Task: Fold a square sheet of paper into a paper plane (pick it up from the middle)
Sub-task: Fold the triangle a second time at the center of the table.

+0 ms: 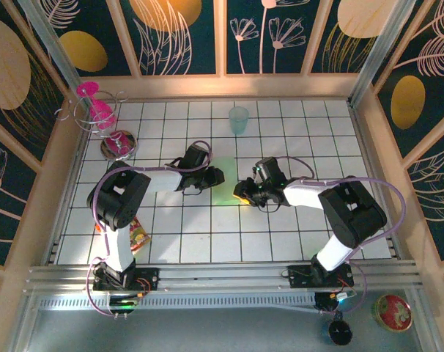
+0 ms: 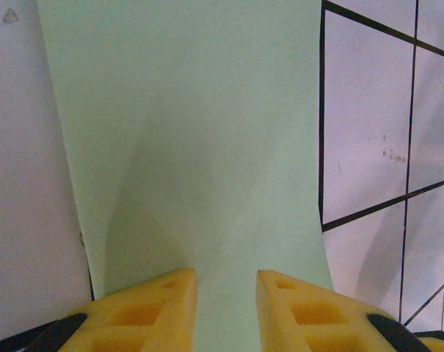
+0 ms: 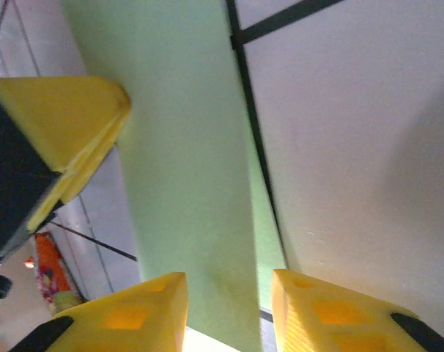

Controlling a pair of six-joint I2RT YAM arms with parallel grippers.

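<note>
From above, the thin light green square sheet of paper is lying mid-way across the white tiled table, between the left gripper and the right gripper. It is looking narrower than a square, so one fold may be in. No pointed nose is showing, so most of the folding is probably left. Bare tiles are lying open all round, and the translucent pale teal cup is standing well apart.

At the left wrist, the jaws are standing slightly apart over the sheet.

At the right wrist, the jaws are standing apart astride the sheet's long edge.

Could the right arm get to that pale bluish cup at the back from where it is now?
Probably yes. The pale teal cup stands alone beyond the right gripper, with bare tiles between and the arm bent, not stretched. Its fingers straddle the green paper, though, so it would leave that first.
</note>
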